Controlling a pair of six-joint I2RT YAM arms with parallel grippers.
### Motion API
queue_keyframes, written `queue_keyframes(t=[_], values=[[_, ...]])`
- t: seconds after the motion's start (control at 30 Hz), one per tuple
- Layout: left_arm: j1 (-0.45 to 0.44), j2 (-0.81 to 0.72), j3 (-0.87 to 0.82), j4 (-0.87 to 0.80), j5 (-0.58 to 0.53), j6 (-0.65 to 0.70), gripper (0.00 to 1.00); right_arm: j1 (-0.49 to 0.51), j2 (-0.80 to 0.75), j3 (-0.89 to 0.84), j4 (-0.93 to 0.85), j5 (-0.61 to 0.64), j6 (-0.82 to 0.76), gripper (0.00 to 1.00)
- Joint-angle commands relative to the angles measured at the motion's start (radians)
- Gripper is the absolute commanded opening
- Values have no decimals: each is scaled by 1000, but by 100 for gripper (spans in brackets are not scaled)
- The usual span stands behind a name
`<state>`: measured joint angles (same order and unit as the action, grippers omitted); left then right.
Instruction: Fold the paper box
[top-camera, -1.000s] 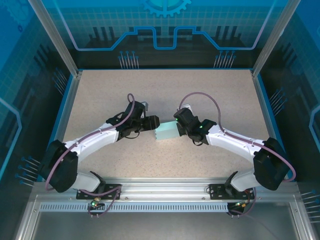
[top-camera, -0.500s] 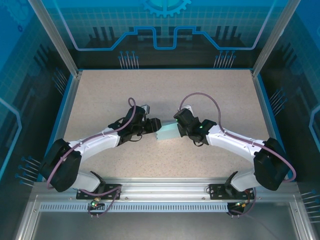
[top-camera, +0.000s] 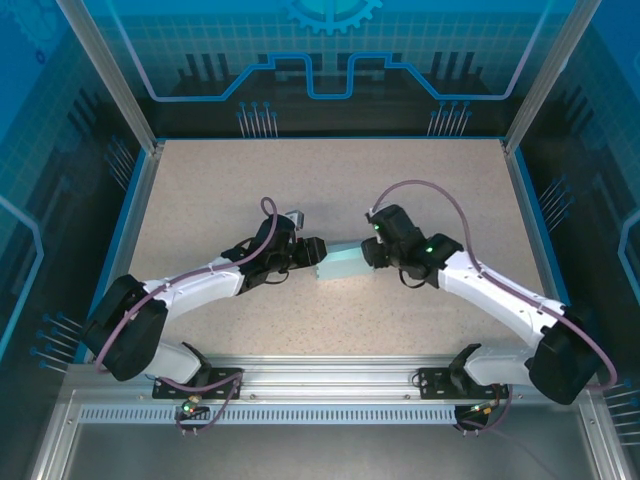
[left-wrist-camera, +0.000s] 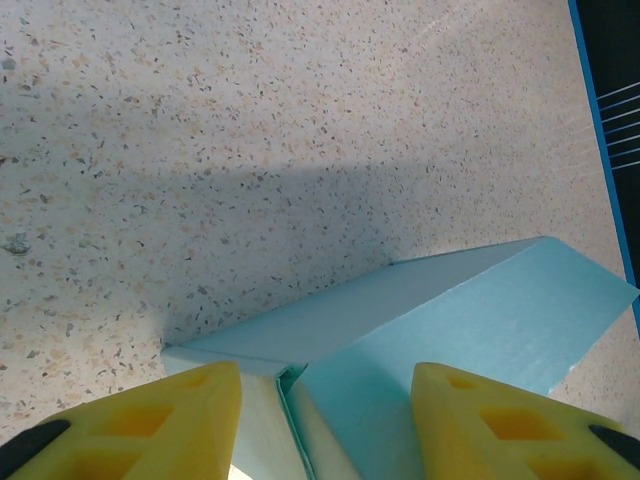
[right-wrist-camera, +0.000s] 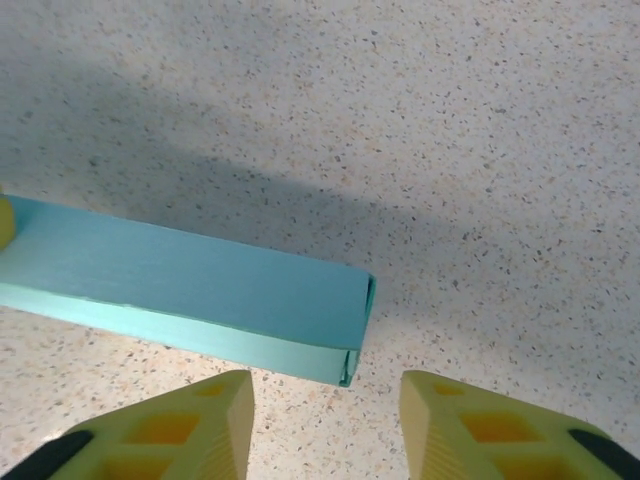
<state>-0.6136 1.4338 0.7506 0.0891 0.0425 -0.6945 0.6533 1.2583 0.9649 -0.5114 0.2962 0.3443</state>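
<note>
The paper box (top-camera: 342, 264) is a pale sky-blue flat rectangular box lying on the speckled table between the two arms. My left gripper (top-camera: 314, 252) is at its left end. In the left wrist view that end of the box (left-wrist-camera: 460, 310) fills the space between the yellow fingers (left-wrist-camera: 150, 425), which stand part open over it, and its tucked flap seam faces the camera. My right gripper (top-camera: 368, 252) is at the box's right end. In the right wrist view it (right-wrist-camera: 325, 385) stands open over bare table, just short of the box's end (right-wrist-camera: 200, 285).
The speckled tabletop (top-camera: 220, 190) is ringed by a blue rim and metal posts, with dark panels beyond. An aluminium rail (top-camera: 330, 375) carrying both arm bases runs along the near edge.
My right gripper has opened, let go of the box's right end and drawn back a little. My left gripper has narrowed over the left end, and the box has shifted slightly right.
</note>
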Motion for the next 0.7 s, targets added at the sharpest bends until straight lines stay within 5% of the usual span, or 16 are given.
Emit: queue_keyframes(t=[0.0,0.2,0.67], values=[[-11,49,-53,-144,-35,13,49,-109,-6,29,7,-213,-14,46],[-13,43,-50,-148,-38,15,49,-220,99,71,36,-354,-34,48],[-12,22,-79,-169,-38,16,50,-263,170,-73,101,-421,8,42]])
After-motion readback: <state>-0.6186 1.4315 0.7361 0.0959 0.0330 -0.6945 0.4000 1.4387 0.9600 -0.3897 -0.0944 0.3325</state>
